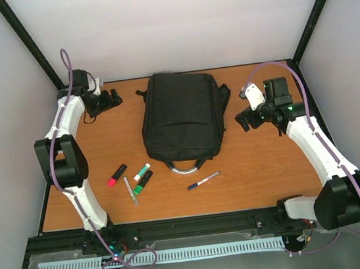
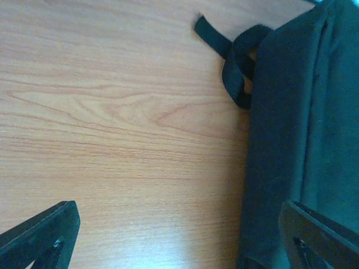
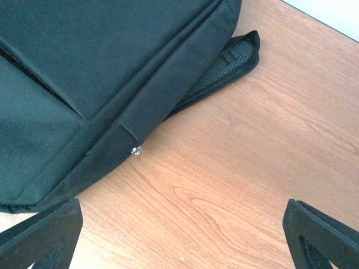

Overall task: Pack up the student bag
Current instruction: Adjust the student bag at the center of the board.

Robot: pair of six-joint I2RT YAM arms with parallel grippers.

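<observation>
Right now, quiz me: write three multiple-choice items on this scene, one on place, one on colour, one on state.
1. Relative to the large black fabric backpack, the thin blue-and-white pen lies: A on top of it; B on the wooden table, on its near side; C behind it.
2. The backpack's loop handle is: A grey; B red; C yellow.
3. The left gripper and right gripper are: A open, empty; B shut on pens; C gripping straps.

B: the pen rests on bare wood.
A: the loop shows grey.
A: the fingers stand apart with nothing between them.

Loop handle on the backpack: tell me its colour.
Grey: the loop handle at the black student bag's near end shows best in the top external view.
</observation>
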